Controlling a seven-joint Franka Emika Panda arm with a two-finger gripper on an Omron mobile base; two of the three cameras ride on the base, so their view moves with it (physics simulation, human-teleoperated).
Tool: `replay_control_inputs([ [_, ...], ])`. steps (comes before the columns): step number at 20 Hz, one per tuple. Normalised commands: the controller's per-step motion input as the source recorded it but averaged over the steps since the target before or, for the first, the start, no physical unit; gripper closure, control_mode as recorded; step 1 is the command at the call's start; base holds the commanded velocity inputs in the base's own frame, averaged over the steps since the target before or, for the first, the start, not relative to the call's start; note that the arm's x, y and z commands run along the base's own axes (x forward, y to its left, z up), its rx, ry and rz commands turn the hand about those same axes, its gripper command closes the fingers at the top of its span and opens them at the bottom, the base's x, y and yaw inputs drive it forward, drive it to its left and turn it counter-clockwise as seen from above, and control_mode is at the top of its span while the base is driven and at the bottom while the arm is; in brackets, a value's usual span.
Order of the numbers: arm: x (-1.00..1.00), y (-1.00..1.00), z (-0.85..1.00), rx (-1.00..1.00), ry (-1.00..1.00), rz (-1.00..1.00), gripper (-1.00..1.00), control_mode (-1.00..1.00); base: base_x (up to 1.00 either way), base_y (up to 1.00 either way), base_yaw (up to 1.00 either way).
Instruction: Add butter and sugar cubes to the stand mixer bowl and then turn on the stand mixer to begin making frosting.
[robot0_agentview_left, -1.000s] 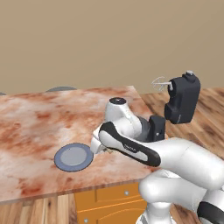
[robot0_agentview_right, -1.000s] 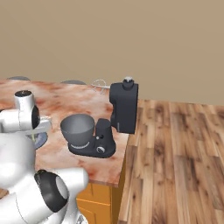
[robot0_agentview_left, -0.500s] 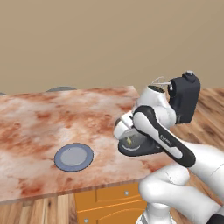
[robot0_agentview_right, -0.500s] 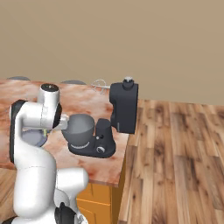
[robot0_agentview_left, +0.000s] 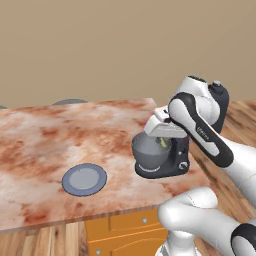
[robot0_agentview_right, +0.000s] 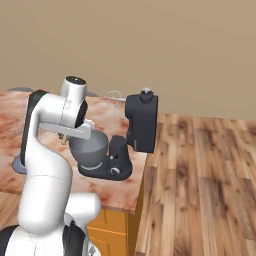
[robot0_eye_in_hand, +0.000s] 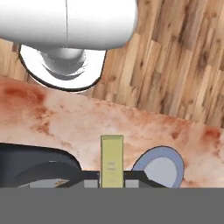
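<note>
Tool (robot0_eye_in_hand: 112, 175) grips butter (robot0_eye_in_hand: 112, 159) above stand mixer bowl (robot0_agentview_left: 150, 151) rim.

Even, soft light fills the rendered kitchen, bright without any harsh source. The marble-patterned desk (robot0_agentview_left: 60, 135) shows no hard cast shadows; only faint darkening sits under the plate (robot0_agentview_left: 84, 179) at about 7 o'clock of the left base view. The dark stand mixer (robot0_agentview_right: 141, 125) reads nearly flat black, with little surface detail. The white arm (robot0_agentview_left: 200, 130) carries gentle shading and soft highlights along its curves. All views are sharp, free of motion blur and edge distortion, though coarse in texture. In the hand view the butter (robot0_eye_in_hand: 112, 161) is evenly lit, at 6 o'clock.
</note>
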Motion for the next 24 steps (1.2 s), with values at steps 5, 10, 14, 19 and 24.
replay_control_inputs([
  [5,0.37,-0.02,-0.44,-0.26,-0.1,-0.21,1.0,-1.0,0.0,0.0,0.0],
  [10,0.45,0.02,-0.3,-0.25,-0.16,-0.16,1.0,-1.0,0.0,0.0,0.0],
  [14,0.48,0.0,-0.03,-0.07,-0.01,-0.12,1.0,-1.0,0.0,0.0,0.0],
  [19,0.49,0.0,-0.03,-0.01,0.01,-0.1,1.0,-1.0,0.0,0.0,0.0],
  [24,0.43,0.0,-0.3,-0.02,0.1,-0.08,1.0,-1.0,0.0,0.0,0.0],
])
